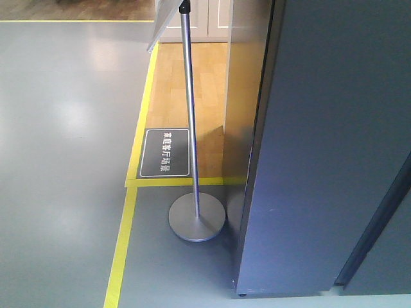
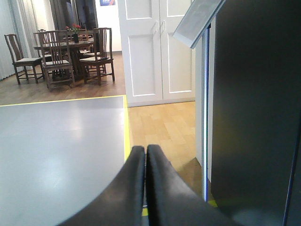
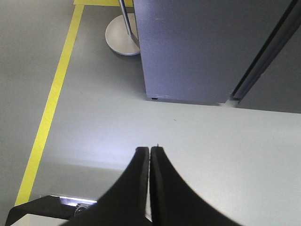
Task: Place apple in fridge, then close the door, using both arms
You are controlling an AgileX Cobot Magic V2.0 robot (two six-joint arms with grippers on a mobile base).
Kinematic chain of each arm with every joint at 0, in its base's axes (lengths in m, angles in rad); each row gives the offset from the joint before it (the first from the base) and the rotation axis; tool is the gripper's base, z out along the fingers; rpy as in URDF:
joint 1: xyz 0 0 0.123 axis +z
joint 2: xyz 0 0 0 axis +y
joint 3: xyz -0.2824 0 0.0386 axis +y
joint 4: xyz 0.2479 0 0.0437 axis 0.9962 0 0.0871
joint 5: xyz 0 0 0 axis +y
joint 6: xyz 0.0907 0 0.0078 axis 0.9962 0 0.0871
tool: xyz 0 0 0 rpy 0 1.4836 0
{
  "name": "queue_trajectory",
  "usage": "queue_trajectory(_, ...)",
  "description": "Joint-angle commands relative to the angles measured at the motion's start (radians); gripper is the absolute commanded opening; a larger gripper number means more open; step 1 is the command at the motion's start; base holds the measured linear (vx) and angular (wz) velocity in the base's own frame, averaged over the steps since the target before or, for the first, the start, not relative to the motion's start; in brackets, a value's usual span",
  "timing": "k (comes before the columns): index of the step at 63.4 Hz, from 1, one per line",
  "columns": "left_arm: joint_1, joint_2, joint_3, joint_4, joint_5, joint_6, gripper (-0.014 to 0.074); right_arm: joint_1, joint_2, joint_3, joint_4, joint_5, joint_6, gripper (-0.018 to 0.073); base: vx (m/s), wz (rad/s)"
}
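Note:
The fridge [image 1: 321, 160] fills the right of the front view as a tall dark grey panel standing on the floor. It also shows in the right wrist view [image 3: 188, 47] and the left wrist view [image 2: 254, 117]. A dark slanted seam splits off a second grey panel [image 1: 392, 256]; I cannot tell which panel is the door. No white inside shows. The apple is out of view. My left gripper [image 2: 146, 148] is shut and empty, in the air left of the fridge. My right gripper [image 3: 149, 149] is shut and empty, above the pale floor in front of the fridge's foot.
A metal sign stand with a round base [image 1: 196, 217] stands just left of the fridge. Yellow floor tape [image 1: 122, 250] runs past it, with a black floor sign [image 1: 165, 153] beyond. White cupboard doors [image 2: 160, 47] and a dining table with chairs [image 2: 61, 52] lie farther off.

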Motion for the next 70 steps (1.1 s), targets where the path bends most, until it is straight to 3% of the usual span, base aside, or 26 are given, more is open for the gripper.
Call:
queue_trajectory(1, -0.001, -0.016, 0.029, 0.002, -0.085, -0.016, -0.0006, 0.001, 0.011, -0.024, 0.004, -0.052, -0.006, -0.0003, 0.00, 0.00)
queue_trajectory(64, -0.002, -0.016, 0.021, 0.002, -0.079, -0.016, -0.0006, 0.001, 0.011, -0.024, 0.004, -0.051, -0.006, -0.0003, 0.00, 0.00)
queue_trajectory(70, -0.002, -0.016, 0.021, 0.002, -0.079, -0.016, -0.0006, 0.001, -0.002, -0.024, -0.024, -0.108, -0.033, -0.0003, 0.00, 0.00)
